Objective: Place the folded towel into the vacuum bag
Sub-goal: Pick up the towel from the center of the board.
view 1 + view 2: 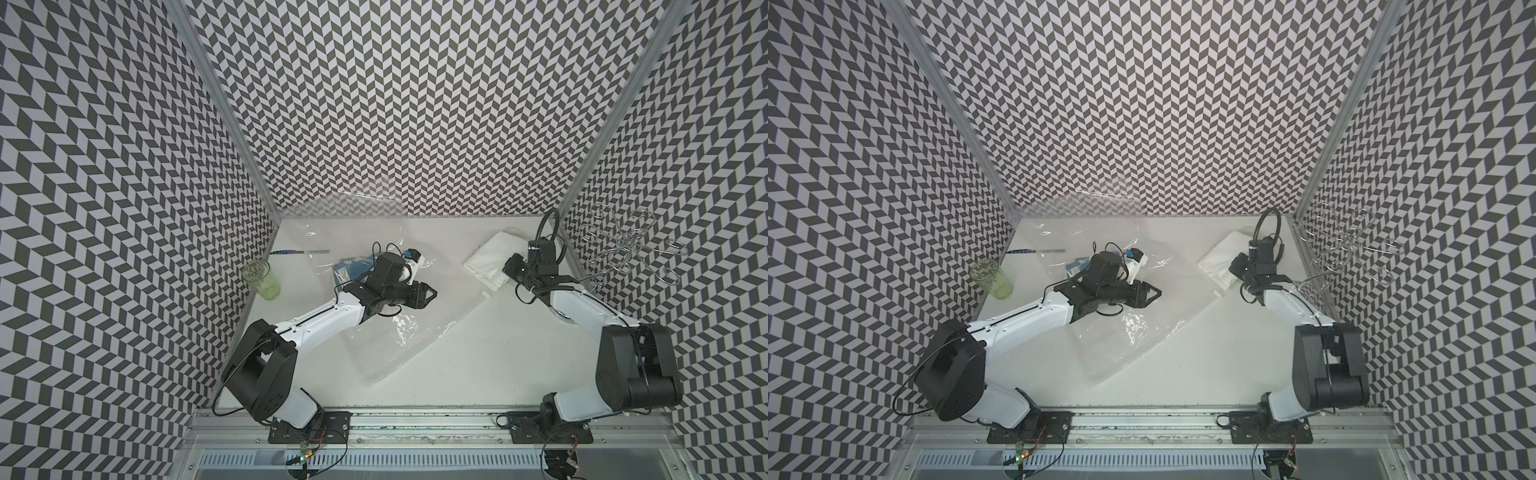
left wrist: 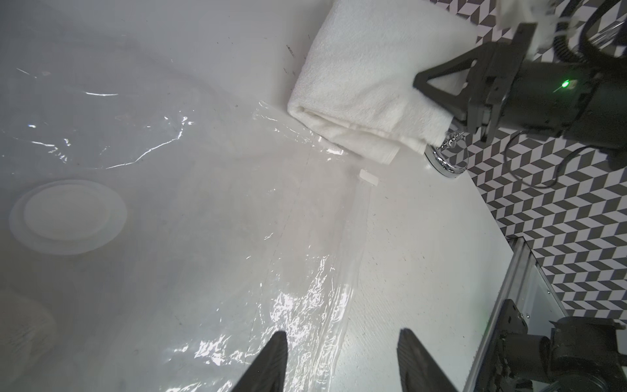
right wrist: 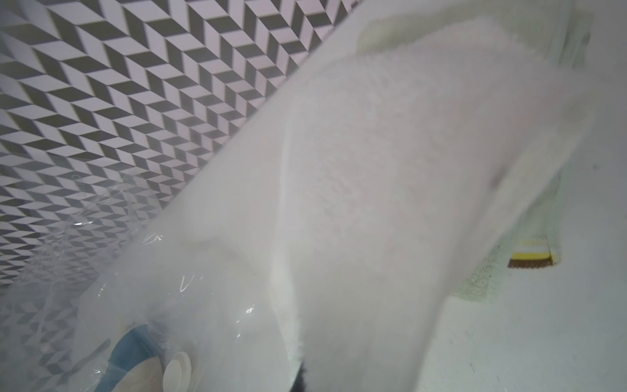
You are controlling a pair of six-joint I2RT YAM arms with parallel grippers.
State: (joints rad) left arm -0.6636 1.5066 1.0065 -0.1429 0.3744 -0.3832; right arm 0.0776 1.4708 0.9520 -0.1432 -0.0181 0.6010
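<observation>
Towel (image 1: 489, 258) on white table (image 1: 478, 353), chevron walls (image 1: 415, 104)

Overhead stereo; wrists close, both apparently seeing towel (image 2: 366, 78).

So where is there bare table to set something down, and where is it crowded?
Bare: the front of the table between the zip edge of the vacuum bag, the right arm and the rail. Crowded: back left, with bag, left hand and green cup; back right, with towel and wire rack.
</observation>
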